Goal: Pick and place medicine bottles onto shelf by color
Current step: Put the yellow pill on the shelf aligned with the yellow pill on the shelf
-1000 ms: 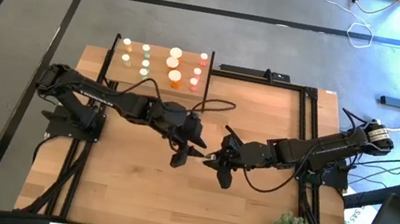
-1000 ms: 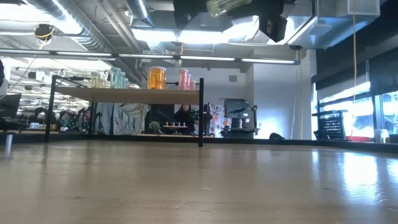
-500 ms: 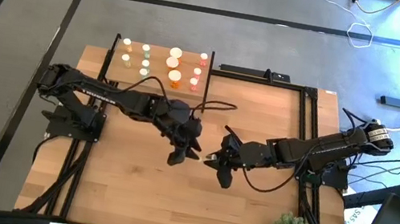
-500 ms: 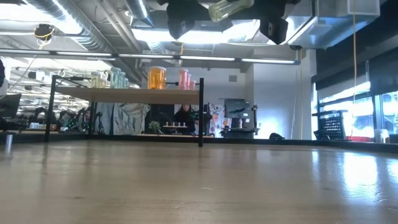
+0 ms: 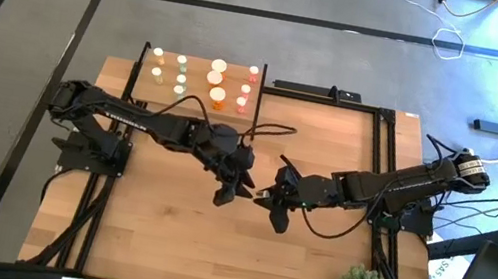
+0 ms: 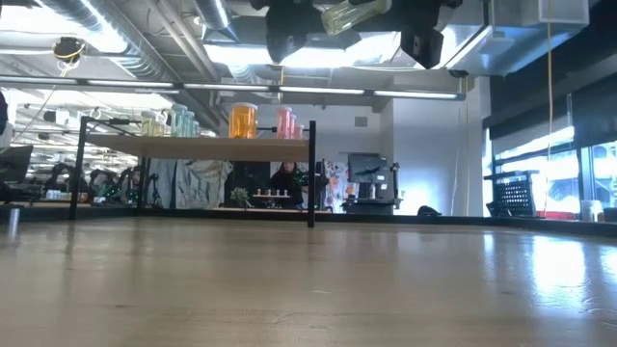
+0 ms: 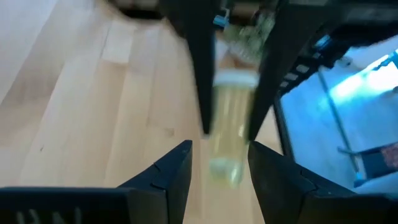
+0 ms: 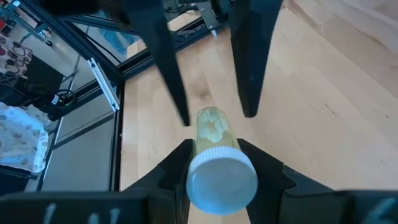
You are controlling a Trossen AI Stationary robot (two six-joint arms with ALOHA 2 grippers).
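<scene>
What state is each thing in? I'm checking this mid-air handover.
pale green bottle: capped, held in mid-air
right gripper: shut on the pale green bottle near its cap
left gripper: open, straddling the bottle's far end
other bottles: upright on the shelf

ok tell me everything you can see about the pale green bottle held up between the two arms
The pale green see-through plastic bottle has a round white cap and pale pills inside. It is held tilted in the air above the wooden table, touching no surface. The right tool is shut on it just below the cap, and the left tool has its fingers on either side of the bottle's base end.
</scene>
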